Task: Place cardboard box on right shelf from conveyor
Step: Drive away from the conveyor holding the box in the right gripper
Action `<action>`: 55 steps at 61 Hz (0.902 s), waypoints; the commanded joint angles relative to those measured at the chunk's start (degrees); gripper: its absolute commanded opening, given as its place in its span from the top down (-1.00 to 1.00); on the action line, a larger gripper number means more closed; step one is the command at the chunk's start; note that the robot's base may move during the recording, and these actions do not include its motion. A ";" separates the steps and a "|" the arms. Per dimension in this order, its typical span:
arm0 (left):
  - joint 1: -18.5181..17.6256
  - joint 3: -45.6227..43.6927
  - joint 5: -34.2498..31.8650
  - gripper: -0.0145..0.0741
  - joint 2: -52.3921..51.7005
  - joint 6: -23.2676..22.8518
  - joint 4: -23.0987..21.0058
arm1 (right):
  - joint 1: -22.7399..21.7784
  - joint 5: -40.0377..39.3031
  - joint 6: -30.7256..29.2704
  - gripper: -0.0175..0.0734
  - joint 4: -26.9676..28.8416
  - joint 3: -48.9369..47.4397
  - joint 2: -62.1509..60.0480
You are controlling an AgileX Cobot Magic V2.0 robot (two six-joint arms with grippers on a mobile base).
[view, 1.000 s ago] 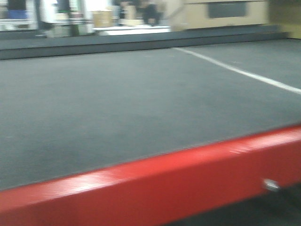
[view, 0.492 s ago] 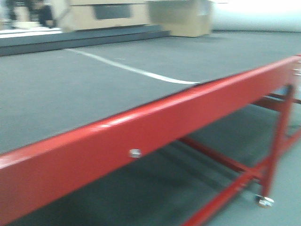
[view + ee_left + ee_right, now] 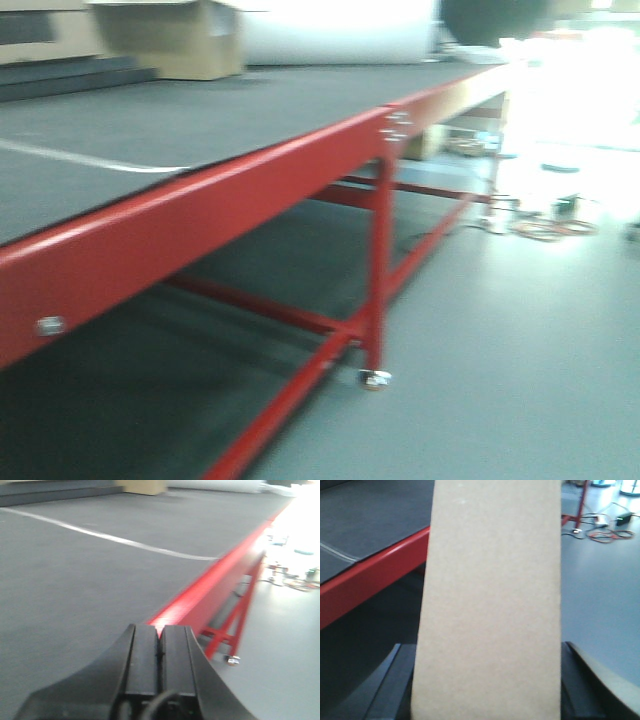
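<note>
The right gripper (image 3: 487, 692) is clamped on the cardboard box (image 3: 490, 580), long side sticking straight out from it, the left gripper (image 3: 160, 642) is pinched closed w/ nothing, the conveyor (image 3: 370, 572) is off to the left & no right shelf shows.

Smooth grey floor (image 3: 520, 340), coiled cables (image 3: 545, 228), glaring light (image 3: 585, 90) beyond

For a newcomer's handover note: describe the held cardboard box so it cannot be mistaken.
Find the long conveyor with the red edge. Just off that edge, the cardboard box stands gripped in the right pincer, filling the right wrist view. Unlike the carton far across the belt, it is narrow, plain tan and held in the air.
</note>
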 commanded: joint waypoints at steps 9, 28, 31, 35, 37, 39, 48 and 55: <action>0.16 0.44 -4.96 0.93 -0.86 0.02 -0.34 | -0.28 -5.37 -0.56 0.31 -0.57 -1.35 0.81; 0.16 0.44 -4.96 0.94 -0.86 0.02 -0.34 | -0.28 -5.37 -0.56 0.31 -0.57 -1.35 0.81; 0.16 0.44 -4.96 0.93 -0.86 0.02 -0.34 | -0.28 -5.37 -0.56 0.31 -0.57 -1.35 0.81; 0.16 0.44 -4.96 0.93 -0.86 0.02 -0.34 | -0.28 -5.37 -0.56 0.31 -0.57 -1.35 0.81; 0.16 0.44 -4.96 0.93 -0.86 0.02 -0.34 | -0.28 -5.37 -0.56 0.31 -0.57 -1.35 0.81; 0.16 0.44 -4.96 0.94 -0.86 0.02 -0.34 | -0.28 -5.37 -0.56 0.31 -0.57 -1.35 0.81; 0.25 0.44 -4.96 0.94 -0.86 0.02 -0.34 | -0.28 -5.37 -0.56 0.31 -0.57 -1.35 0.81; 0.25 0.44 -4.96 0.94 -0.86 0.02 -0.34 | -0.28 -5.37 -0.56 0.31 -0.57 -1.35 0.81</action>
